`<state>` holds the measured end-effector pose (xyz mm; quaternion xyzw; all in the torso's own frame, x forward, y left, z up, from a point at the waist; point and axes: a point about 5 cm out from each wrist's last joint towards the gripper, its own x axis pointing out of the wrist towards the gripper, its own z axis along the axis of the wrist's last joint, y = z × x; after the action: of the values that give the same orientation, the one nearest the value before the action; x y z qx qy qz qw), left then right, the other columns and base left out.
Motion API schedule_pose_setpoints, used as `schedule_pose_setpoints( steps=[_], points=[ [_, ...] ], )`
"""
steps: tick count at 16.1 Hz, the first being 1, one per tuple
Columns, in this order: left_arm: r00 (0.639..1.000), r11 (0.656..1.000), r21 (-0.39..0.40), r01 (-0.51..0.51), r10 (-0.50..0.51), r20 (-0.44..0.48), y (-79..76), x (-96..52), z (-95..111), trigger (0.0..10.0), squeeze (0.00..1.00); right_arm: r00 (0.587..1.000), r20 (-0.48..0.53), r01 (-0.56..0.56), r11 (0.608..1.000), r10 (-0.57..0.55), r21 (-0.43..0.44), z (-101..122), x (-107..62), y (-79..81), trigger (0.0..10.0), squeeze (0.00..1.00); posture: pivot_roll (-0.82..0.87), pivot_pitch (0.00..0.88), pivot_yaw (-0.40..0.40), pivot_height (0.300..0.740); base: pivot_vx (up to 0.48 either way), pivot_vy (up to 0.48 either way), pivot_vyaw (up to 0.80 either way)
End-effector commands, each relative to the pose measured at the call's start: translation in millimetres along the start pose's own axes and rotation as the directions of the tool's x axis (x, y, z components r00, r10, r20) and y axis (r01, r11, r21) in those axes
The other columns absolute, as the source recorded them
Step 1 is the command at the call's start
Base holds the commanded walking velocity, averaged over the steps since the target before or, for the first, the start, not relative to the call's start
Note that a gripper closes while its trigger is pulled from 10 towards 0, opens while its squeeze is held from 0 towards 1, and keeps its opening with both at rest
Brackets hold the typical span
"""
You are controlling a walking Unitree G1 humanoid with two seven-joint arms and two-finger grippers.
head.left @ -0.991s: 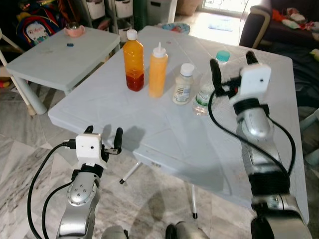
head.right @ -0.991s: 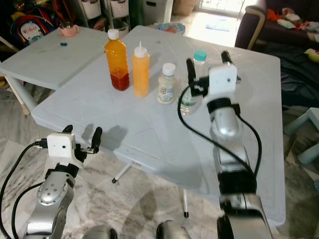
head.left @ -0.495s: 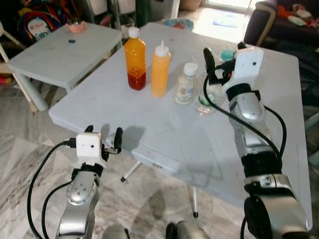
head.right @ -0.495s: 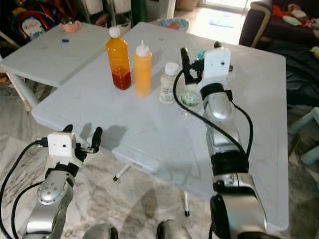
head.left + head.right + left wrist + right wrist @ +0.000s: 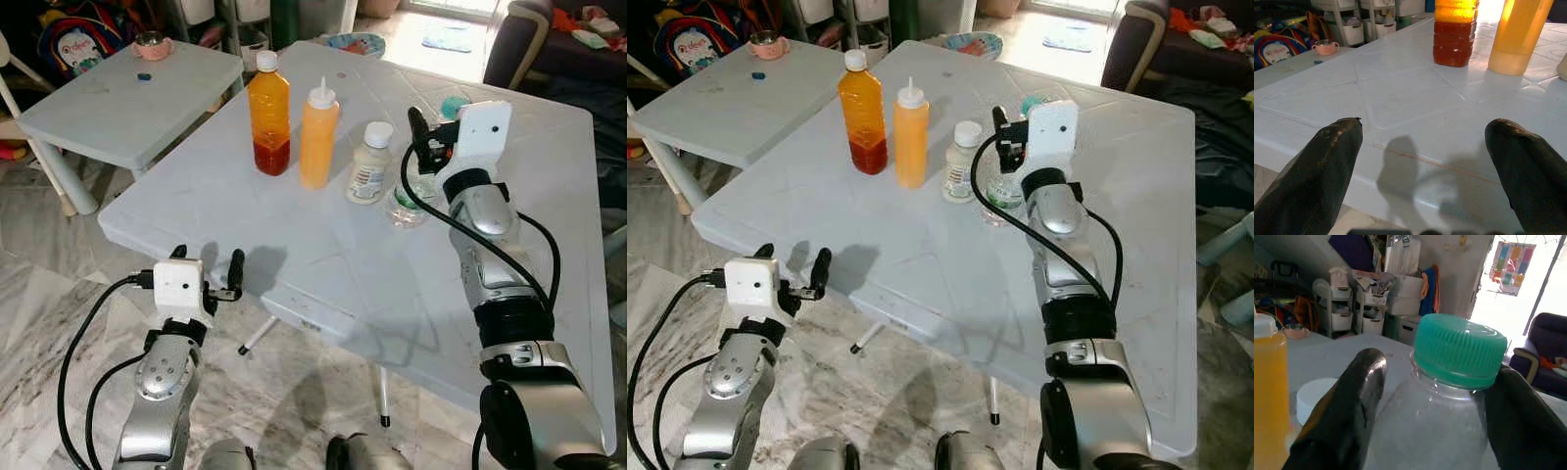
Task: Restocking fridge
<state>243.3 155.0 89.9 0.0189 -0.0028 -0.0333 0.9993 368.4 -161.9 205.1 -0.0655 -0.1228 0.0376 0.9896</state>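
Four bottles stand in a row on the white table (image 5: 323, 264): an orange juice bottle (image 5: 267, 116), a yellow squeeze bottle (image 5: 316, 137), a small white-capped bottle (image 5: 369, 164) and a clear water bottle (image 5: 409, 188) with a teal cap (image 5: 1459, 350). My right gripper (image 5: 436, 122) is open, with one black finger on each side of the water bottle's neck, just below the cap. I cannot tell whether the fingers (image 5: 1352, 411) touch it. My left gripper (image 5: 208, 262) is open and holds nothing, low at the table's near left edge.
A smaller white table (image 5: 108, 108) with a pink cup (image 5: 150, 45) stands to the left. A patterned plate (image 5: 351, 44) lies beyond the big table's far end. A dark sofa (image 5: 524, 44) is at the back right, with shelves and a backpack at the back left.
My right gripper has moved in on the water bottle, so its fingers now flank the neck. The left arm has stayed put. The camera view shifted slightly.
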Motion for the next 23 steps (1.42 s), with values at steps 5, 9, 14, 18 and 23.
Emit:
schedule_pose_setpoints(
  steps=[5, 9, 14, 18, 23],
  points=[
    [1.000, 1.000, 0.008, 0.000, 0.000, -0.003, -0.8, -0.7, 2.5, 10.0, 0.00, 1.000, -0.026, -0.007, 0.999, 0.006, -0.043, 8.6, 0.3, -2.2, 0.0, 0.00, 0.06, 0.094, -0.028, 0.740, 0.000, 0.000, 0.00],
    [0.997, 0.998, 0.033, -0.045, 0.047, -0.054, -0.5, -0.8, -4.8, 10.0, 0.00, 1.000, -0.022, -0.017, 0.999, 0.016, -0.040, 10.8, -8.1, 1.3, 0.0, 0.00, 0.06, 0.094, -0.031, 0.740, 0.000, 0.000, 0.00],
    [0.997, 0.997, 0.053, -0.049, 0.051, -0.055, -1.7, 5.7, -2.7, 10.0, 0.00, 0.999, 0.015, -0.032, 0.999, 0.033, -0.008, 20.0, -18.9, 11.6, 0.0, 0.00, 0.06, 0.095, -0.026, 0.740, 0.000, 0.000, 0.00],
    [0.996, 0.997, 0.049, -0.059, 0.062, -0.062, -0.6, 4.3, -4.1, 10.0, 0.00, 0.990, 0.049, -0.138, 0.985, 0.134, 0.099, 15.4, -46.3, 33.8, 10.0, 0.00, 0.06, 0.094, -0.021, 0.740, 0.000, 0.000, 0.00],
    [0.995, 0.997, 0.039, -0.066, 0.069, -0.075, -1.3, 4.1, -7.3, 10.0, 0.00, 0.988, 0.019, -0.154, 0.980, 0.153, 0.124, 3.7, -61.6, 43.4, 10.0, 0.00, 0.06, 0.067, -0.036, 0.740, 0.000, 0.000, 0.00]
  ],
)
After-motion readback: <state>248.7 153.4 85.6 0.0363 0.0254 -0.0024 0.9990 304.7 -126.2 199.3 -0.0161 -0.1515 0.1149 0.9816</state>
